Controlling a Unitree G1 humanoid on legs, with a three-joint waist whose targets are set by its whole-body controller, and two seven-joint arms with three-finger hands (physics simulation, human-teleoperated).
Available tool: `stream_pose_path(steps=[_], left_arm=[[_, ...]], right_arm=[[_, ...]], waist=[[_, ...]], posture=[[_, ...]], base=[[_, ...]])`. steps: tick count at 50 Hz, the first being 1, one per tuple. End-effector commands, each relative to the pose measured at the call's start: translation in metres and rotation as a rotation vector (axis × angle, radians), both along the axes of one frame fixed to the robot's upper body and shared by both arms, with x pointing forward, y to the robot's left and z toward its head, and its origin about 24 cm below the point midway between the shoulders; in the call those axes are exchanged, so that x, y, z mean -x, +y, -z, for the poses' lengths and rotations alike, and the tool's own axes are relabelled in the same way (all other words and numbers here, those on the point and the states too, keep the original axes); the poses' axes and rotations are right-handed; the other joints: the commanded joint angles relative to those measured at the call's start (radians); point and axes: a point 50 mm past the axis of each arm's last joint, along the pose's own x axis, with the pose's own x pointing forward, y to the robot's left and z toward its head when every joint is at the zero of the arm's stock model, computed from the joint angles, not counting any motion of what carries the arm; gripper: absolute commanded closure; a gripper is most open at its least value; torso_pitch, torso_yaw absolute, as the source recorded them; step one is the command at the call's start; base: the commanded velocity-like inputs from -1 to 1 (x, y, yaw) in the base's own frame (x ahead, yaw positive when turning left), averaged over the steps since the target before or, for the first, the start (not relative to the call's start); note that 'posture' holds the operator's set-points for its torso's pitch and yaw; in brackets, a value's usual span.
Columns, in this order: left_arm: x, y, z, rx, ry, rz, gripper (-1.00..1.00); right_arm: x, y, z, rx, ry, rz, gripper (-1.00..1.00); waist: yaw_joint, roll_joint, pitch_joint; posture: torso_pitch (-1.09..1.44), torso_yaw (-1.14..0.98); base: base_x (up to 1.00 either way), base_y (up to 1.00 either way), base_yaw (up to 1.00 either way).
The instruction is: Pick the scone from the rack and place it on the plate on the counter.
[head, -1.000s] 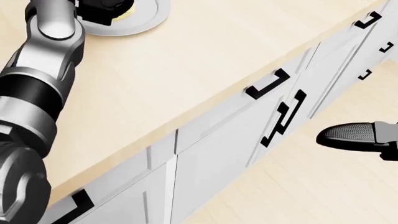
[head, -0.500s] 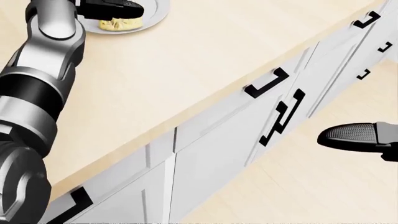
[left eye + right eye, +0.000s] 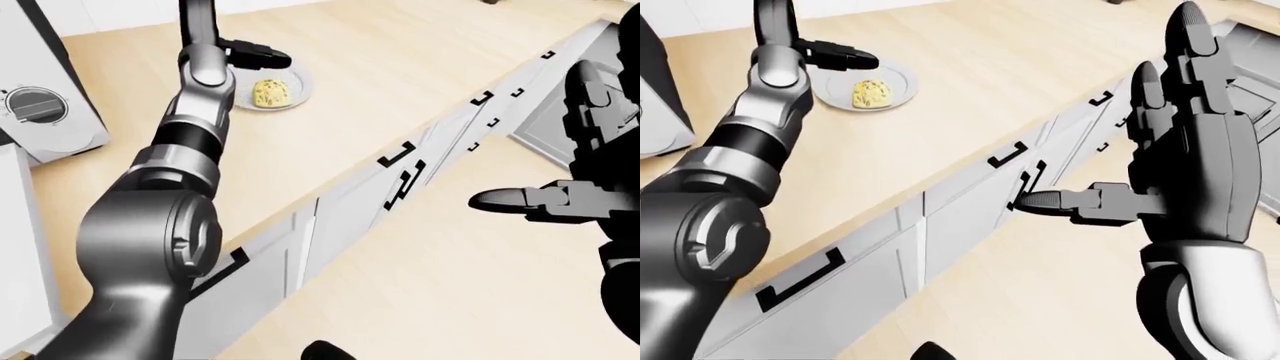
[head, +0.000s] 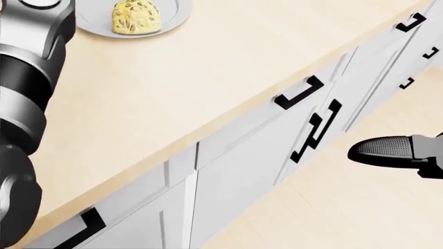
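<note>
The left hand (image 3: 255, 55) has let go and lifted clear since a moment ago, its fingers now apart just above the scone (image 4: 135, 17), which sits alone on the plate (image 4: 176, 13) on the counter (image 4: 173, 93). The placement looks finished. The right hand (image 3: 1180, 161) hangs spread and empty over the floor (image 3: 1040, 300).

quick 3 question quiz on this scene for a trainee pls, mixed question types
1. True or false: the scone lies on the plate.
2. Which hand hangs over the floor, away from the counter? A) left hand B) right hand
3. Fill in: in the left-eye view, the left hand's fingers are ____ the scone, not closed round it.

Key: 1 true; 2 B; 3 above
</note>
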Motion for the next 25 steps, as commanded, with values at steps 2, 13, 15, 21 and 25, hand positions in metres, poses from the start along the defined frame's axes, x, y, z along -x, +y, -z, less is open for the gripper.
stream_pose_path(steps=[2, 13, 15, 21, 25], left_arm=[[0.006, -0.003, -0.033, 0.015, -0.102, 0.043, -1.00], [0.010, 0.001, -0.056, 0.056, -0.081, 0.151, -1.00], [0.010, -0.001, -0.059, 0.047, -0.069, 0.169, -1.00], [0.012, 0.000, -0.065, 0.040, -0.050, 0.212, -1.00], [0.018, 0.001, -0.081, 0.020, -0.062, 0.253, -1.00]], right_arm=[[0.006, -0.004, -0.009, 0.006, -0.067, 0.025, -1.00], [0.003, 0.000, -0.009, 0.007, -0.068, 0.015, -1.00], [0.003, -0.001, -0.009, 0.008, -0.067, 0.014, -1.00], [0.003, 0.000, -0.010, 0.012, -0.068, 0.012, -1.00], [0.003, 0.001, -0.011, 0.013, -0.072, 0.009, -1.00]], waist=[[-0.001, 0.004, -0.033], [-0.002, 0.006, -0.031], [-0.002, 0.006, -0.030], [0.000, 0.004, -0.030], [0.000, 0.004, -0.035]], posture=[[0.20, -0.95], [0.20, -0.95], [0.20, -0.95], [0.20, -0.95], [0.19, -0.95]], base=[[0.00, 0.00, 0.00], [0.00, 0.00, 0.00], [0.00, 0.00, 0.00], [0.00, 0.00, 0.00], [0.00, 0.00, 0.00]])
